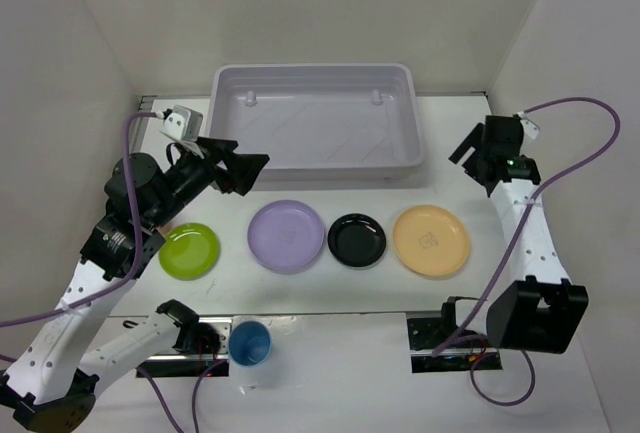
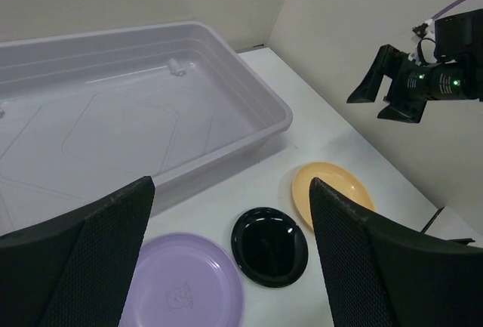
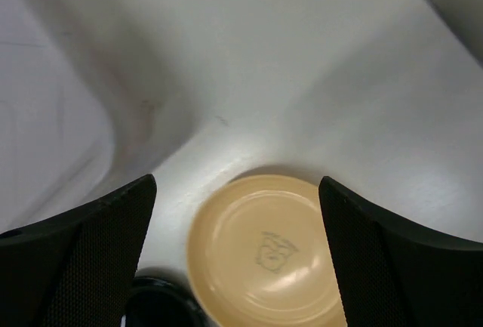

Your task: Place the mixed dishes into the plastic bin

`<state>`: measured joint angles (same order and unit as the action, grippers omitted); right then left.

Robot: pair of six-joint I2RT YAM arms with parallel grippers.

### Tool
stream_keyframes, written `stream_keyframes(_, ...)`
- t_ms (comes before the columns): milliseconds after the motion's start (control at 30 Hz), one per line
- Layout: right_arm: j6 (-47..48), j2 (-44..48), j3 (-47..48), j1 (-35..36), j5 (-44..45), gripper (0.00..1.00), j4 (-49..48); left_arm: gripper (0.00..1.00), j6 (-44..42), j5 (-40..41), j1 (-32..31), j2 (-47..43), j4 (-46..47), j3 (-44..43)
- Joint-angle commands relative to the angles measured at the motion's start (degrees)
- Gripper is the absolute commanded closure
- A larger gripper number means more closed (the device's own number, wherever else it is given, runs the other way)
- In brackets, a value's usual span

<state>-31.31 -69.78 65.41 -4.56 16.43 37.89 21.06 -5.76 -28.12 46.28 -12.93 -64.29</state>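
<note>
The plastic bin [image 1: 312,72] stands empty at the back centre. In front of it lie four plates in a row: lime green [image 1: 189,250], lavender [image 1: 286,235], black [image 1: 357,239] and pale orange [image 1: 431,240]. A blue cup [image 1: 250,343] stands upright at the near edge between the arm bases. A salmon-pink item shows partly behind my left arm, by the green plate. My left gripper [image 1: 240,171] is open and empty, raised by the bin's near-left corner; its view shows the lavender plate [image 2: 181,285], black plate [image 2: 270,245] and orange plate [image 2: 332,187]. My right gripper [image 1: 470,153] is open and empty, right of the bin, above the orange plate [image 3: 264,251].
White walls close in the table on the left, back and right. The bin's long wall [image 2: 249,127] runs just behind the plates. The bin's corner [image 3: 53,138] and the black plate's edge [image 3: 158,308] show in the right wrist view. Purple cables hang from both arms.
</note>
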Motion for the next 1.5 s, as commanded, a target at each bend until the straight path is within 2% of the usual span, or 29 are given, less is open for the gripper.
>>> stream_keyframes(0, 11.5, -1.6, -0.7, -8.3, -8.6, 0.08, 3.3, 0.1, -1.7, -2.5, -0.1, -0.8, 2.1, 0.3)
stream_keyframes(33, 12.1, -2.2, -1.3, -9.3, -10.0, 0.11, 3.3, 0.1, -1.7, -3.5, -0.1, -0.8, 2.7, 1.3)
stream_keyframes(100, 15.2, -3.7, -1.3, -8.3, -13.2, 0.11, 2.7, 0.09, -1.7, -4.2, -0.1, -0.8, 3.3, 2.2)
stream_keyframes(133, 15.7, -4.2, -1.3, -8.3, -14.2, 0.05, 2.7, 0.09, -2.2, -4.2, -0.1, -0.8, 3.3, 2.9)
stream_keyframes(267, 16.4, -9.7, -0.6, -7.4, -11.3, 0.03, 4.1, 0.08, -2.8, -5.3, -0.1, -0.8, 3.8, 3.6)
stream_keyframes(367, 17.4, -14.5, -1.7, -5.7, -14.0, 0.01, 3.6, 0.06, -2.8, -5.8, -0.1, -0.8, 4.8, 4.2)
stream_keyframes(433, 17.4, -18.0, -2.4, -3.6, -11.8, 0.01, 3.1, 0.06, -2.8, -5.8, -0.6, -0.8, 4.8, 4.7)
stream_keyframes(600, 18.0, -23.5, -1.3, -3.0, -13.0, 0.01, 3.6, 0.05, -3.3, -5.8, -0.6, -1.3, 4.8, 4.7)
stream_keyframes(767, 18.6, -24.2, -0.8, -2.3, -13.7, 0.01, 4.1, 0.05, -3.3, -5.8, -1.1, -1.8, 4.8, 5.2)
stream_keyframes(900, 13.9, -17.2, -2.2, 0.2, -10.4, 0.01, 4.1, 0.05, -3.3, -5.8, -1.1, -2.3, 4.3, 5.2)
stream_keyframes(1000, 8.8, -10.6, -4.7, 6.6, -9.1, 0.01, 4.1, 0.05, -2.7, -5.8, -1.1, -2.3, 4.3, 5.8)
stream_keyframes(1033, 7.1, -8.7, -4.7, 13.2, -4.7, 0.01, 5.1, 0.05, -2.7, -5.8, -1.1, -2.3, 4.9, 5.8)
stream_keyframes(1067, 5.5, -8.2, -4.0, 16.5, -2.7, 0.01, 7.0, 0.05, -2.2, -5.8, -1.1, -2.3, 4.9, 5.8)
stream_keyframes(1233, -1.4, -9.6, 1.8, 30.5, 0.0, 0.04, 14.9, 0.04, -2.2, -6.5, -1.1, -2.9, 4.9, 5.8)
stream_keyframes(1267, -3.6, -10.8, 2.4, 37.4, 3.3, 0.04, 16.5, 0.04, -2.2, -6.5, -1.1, -3.4, 4.9, 5.8)
stream_keyframes(1300, -7.4, -11.5, 2.4, 40.5, 4.1, 0.04, 19.0, 0.04, -2.2, -6.5, -1.1, -3.4, 4.4, 5.8)
stream_keyframes(1333, -9.9, -12.3, 2.4, 43.5, 6.3, 0.06, 20.5, 0.04, -2.2, -6.5, -1.1, -3.9, 4.4, 5.8)
stream_keyframes(1367, -12.3, -13.2, 2.9, 46.2, 7.4, 0.15, 21.9, 0.04, -2.2, -6.5, -1.1, -3.9, 4.4, 5.8)
stream_keyframes(1400, -14.3, -14.9, 2.9, 51.0, 8.2, 0.2, 24.6, 0.04, -2.2, -6.5, -1.1, -4.6, 4.4, 5.8)
stream_keyframes(1467, -19.9, -16.7, 2.9, 54.3, 9.5, 0.23, 26.8, 0.04, -1.6, -5.9, -1.1, -4.6, 3.9, 6.4)
